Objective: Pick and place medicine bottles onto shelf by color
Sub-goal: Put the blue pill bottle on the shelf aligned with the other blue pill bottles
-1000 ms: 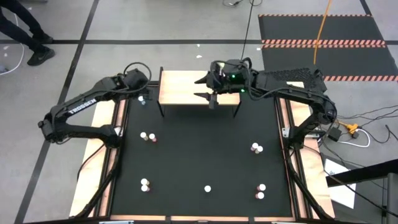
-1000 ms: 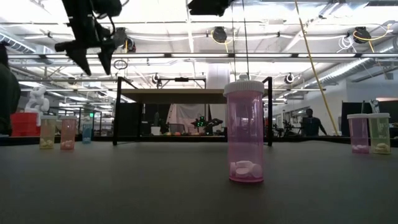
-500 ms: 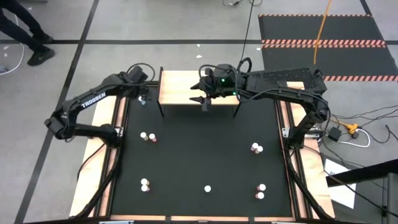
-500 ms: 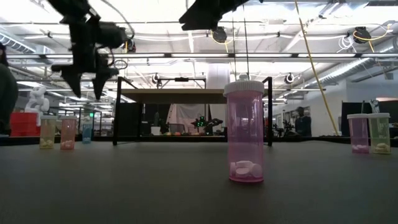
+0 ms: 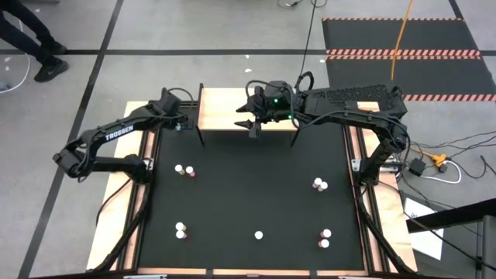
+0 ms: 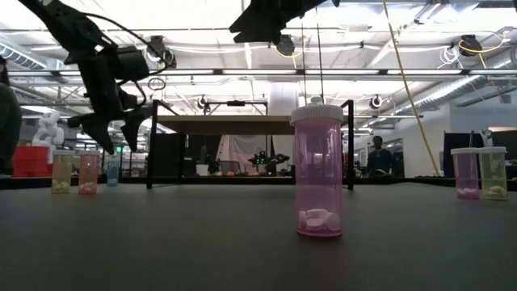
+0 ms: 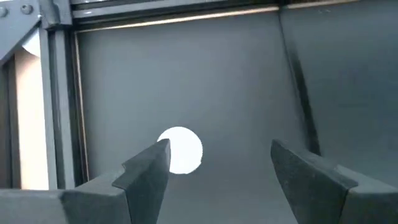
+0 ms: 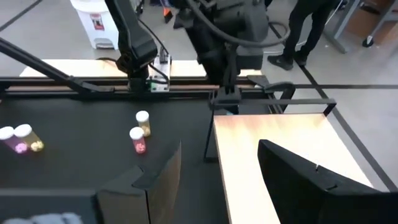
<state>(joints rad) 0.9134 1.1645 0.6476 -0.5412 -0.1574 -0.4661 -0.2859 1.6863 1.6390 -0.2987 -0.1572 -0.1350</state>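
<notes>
Grey tiled floor (image 5: 194, 31) all around, a black mat with red-striped edges (image 5: 403, 46) far right, ceiling strip lights (image 6: 242, 73) overhead, and a person (image 6: 376, 158) standing far back.

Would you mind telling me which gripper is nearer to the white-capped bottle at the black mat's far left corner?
Left. The left gripper hangs open directly over that white-capped bottle; the right gripper hovers open over the tan wooden shelf.

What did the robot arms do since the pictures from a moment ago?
The left gripper dropped lower beside the shelf, toward a white-capped bottle, its fingers open. The right gripper slid left over the shelf, holding nothing. The bottles on the black mat stayed put.
</notes>
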